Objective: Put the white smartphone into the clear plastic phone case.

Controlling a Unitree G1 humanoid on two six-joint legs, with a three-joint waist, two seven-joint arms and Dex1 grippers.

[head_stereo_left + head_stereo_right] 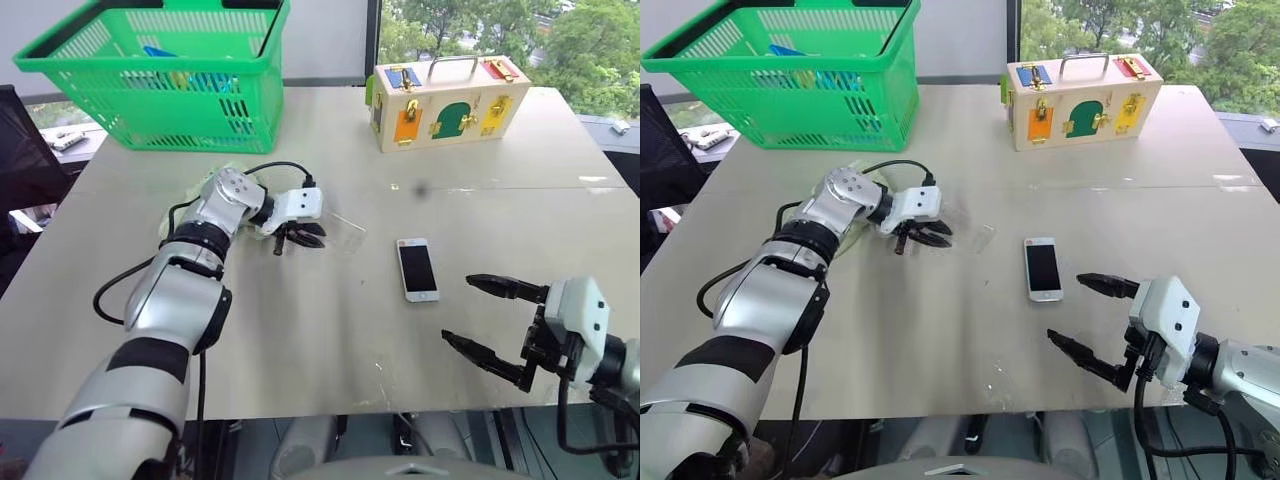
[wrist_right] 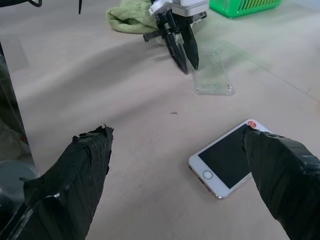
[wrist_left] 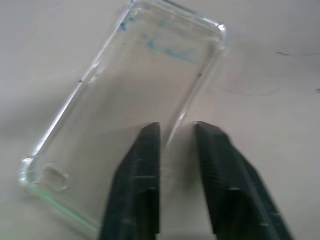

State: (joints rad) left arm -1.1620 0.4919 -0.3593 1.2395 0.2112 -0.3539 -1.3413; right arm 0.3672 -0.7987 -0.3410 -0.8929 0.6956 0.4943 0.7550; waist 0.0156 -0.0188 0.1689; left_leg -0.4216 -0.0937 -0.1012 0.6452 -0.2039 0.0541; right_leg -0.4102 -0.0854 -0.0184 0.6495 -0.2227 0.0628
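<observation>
On our tabletop (image 1: 300,330), left end effector (image 1: 300,238) is closing on the clear case (image 2: 212,75)'s edge; right end effector (image 1: 495,325) gapes beside the white smartphone (image 1: 416,268).

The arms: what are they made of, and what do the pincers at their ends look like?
The left arm has a glossy silver shell with black bands at the joints and a loose black cable looping beside it. Each wrist ends in a white boxy block. The left tool and right tool each carry two slim, pointed black fingers, which look tape-wrapped up close.
</observation>
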